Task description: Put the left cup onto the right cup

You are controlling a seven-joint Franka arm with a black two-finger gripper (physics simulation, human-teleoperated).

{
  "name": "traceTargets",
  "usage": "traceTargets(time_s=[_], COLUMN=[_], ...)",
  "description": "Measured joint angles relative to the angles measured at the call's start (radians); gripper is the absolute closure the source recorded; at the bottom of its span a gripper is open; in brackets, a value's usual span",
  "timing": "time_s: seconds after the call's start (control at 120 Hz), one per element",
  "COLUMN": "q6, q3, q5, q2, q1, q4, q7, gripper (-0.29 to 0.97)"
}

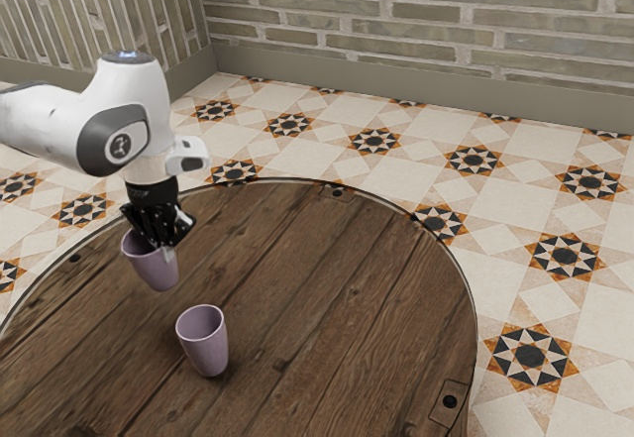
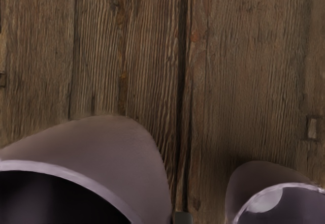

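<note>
1. My jaws are closed to a narrow gap on the rim of the held cup (image 1: 154, 267). The black fingers (image 1: 158, 227) come down from above and pinch its wall at the lip.
2. The held cup is purple and hangs mouth up under my hand, leaning a little, with its base swung toward the exterior view's right. In the wrist view it is the big rounded shape (image 2: 91, 153) right under the hand, and its inside is dark, so I can't tell what is in it. I can't tell whether its base touches the desk (image 1: 327, 288) or sits just above it.
3. The second cup (image 1: 203, 343) stands upright on the desk, near the held cup but apart from it, nearer the exterior camera and toward that view's right. Its mouth faces up, and inside I see only its own pale purple wall. In the wrist view its rim (image 2: 264, 183) sits beside the held cup, with a strip of bare planks (image 2: 228, 56) between them.
4. The desk is round, made of dark wooden boards, and carries both cups on its side toward the exterior view's left.
5. My white arm (image 1: 89, 125) reaches in from the exterior view's left, above the held cup.
6. Beyond the desk is a patterned tile floor (image 1: 535, 189), and behind that a brick wall (image 1: 446, 11).
</note>
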Motion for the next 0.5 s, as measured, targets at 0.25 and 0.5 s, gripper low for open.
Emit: traceTargets(time_s=[0.25,0.5], q6=[-0.08,-0.152], q3=[-0.197,-0.261], q5=[-0.074,-0.187], q2=[-0.106,-0.143], q1=[0.11,0.117], q4=[0.003,0.003], q7=[-0.022,-0.036], gripper=[0.76,0.76])
